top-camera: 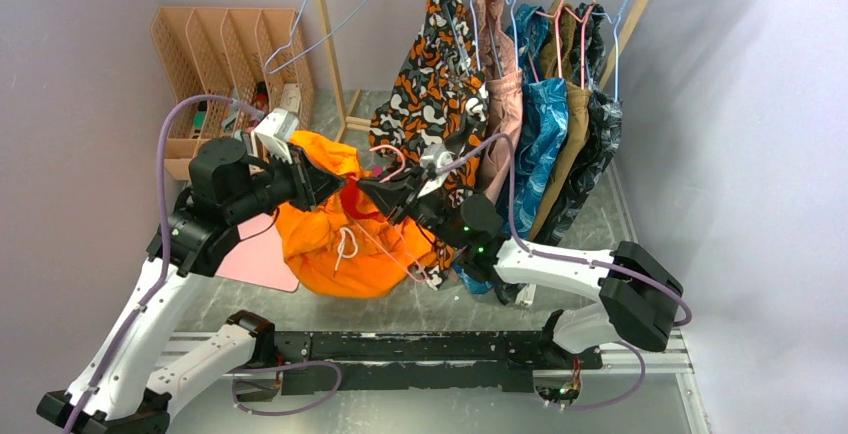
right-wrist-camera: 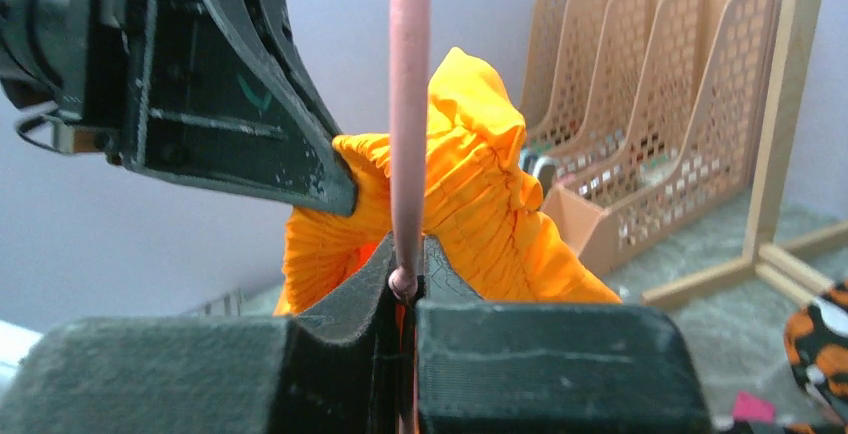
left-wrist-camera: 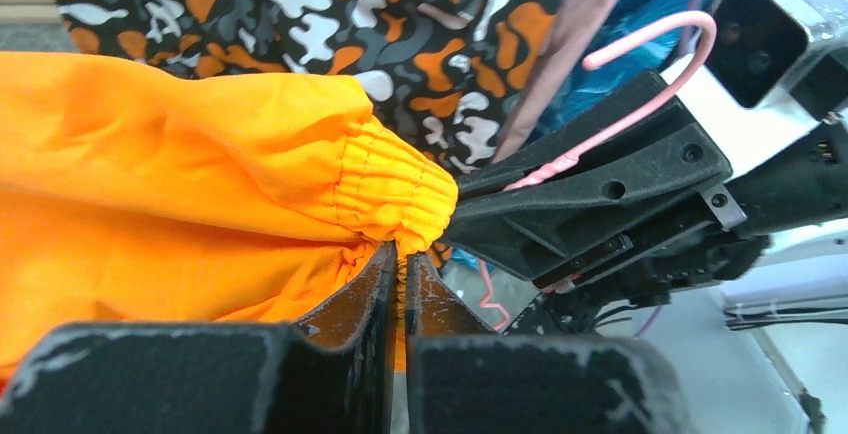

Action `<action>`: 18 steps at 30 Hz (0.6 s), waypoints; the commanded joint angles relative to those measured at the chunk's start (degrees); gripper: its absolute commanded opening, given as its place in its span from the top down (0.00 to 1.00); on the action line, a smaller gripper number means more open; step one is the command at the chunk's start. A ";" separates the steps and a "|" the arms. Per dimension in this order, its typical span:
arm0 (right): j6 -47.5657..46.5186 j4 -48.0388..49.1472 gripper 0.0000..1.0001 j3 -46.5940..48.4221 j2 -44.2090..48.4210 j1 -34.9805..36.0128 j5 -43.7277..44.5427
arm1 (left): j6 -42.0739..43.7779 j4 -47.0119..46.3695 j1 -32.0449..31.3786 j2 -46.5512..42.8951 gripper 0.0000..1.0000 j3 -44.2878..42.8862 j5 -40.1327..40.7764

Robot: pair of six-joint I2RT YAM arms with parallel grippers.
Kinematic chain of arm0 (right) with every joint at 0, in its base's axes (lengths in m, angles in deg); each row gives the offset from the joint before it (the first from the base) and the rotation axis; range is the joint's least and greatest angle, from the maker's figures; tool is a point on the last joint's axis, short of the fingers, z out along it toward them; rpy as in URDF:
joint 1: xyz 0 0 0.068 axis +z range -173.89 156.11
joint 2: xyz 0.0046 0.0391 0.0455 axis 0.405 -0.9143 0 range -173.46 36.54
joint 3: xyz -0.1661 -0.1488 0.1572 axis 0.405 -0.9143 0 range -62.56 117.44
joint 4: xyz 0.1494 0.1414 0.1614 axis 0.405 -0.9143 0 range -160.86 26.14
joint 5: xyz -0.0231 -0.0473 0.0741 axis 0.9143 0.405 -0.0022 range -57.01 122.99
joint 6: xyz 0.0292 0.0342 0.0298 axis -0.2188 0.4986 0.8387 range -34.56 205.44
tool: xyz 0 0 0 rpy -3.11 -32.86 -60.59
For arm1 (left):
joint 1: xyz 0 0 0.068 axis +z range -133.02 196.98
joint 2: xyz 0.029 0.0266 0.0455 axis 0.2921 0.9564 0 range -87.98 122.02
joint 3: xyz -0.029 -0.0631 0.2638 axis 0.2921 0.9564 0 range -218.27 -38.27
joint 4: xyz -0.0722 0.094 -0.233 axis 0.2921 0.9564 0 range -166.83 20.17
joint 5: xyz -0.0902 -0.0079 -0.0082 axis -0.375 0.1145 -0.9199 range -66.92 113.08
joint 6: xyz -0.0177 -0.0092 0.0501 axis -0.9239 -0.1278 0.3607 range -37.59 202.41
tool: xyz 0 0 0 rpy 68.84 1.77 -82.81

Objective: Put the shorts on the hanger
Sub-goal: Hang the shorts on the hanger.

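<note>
Both clamp tight mid-frame: left gripper (left-wrist-camera: 404, 264) on shorts (left-wrist-camera: 180, 174), right gripper (right-wrist-camera: 404, 266) on hanger (right-wrist-camera: 408, 104); pulling could twist the hanger loose.

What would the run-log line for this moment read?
left jaws: shut on shorts waistband | right jaws: shut on pink hanger wire | shorts: bunched between arms, not yet draped on hanger

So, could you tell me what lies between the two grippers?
The gathered waistband of the shorts fills that gap, as the left wrist view shows.
</note>
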 commanded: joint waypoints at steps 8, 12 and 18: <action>5.82 22.86 1.00 1.00 6.16 -2.32 -2.22 | -2.95 -0.94 -0.30 -0.92 0.36 -8.14 -12.31; 7.15 19.74 1.00 2.25 9.28 -4.38 -5.39 | -1.02 0.82 -0.30 -3.06 0.01 -13.40 -12.97; 6.00 9.12 1.00 10.65 16.01 -8.18 -13.73 | 6.35 2.05 -0.30 -5.35 0.01 -26.75 -15.08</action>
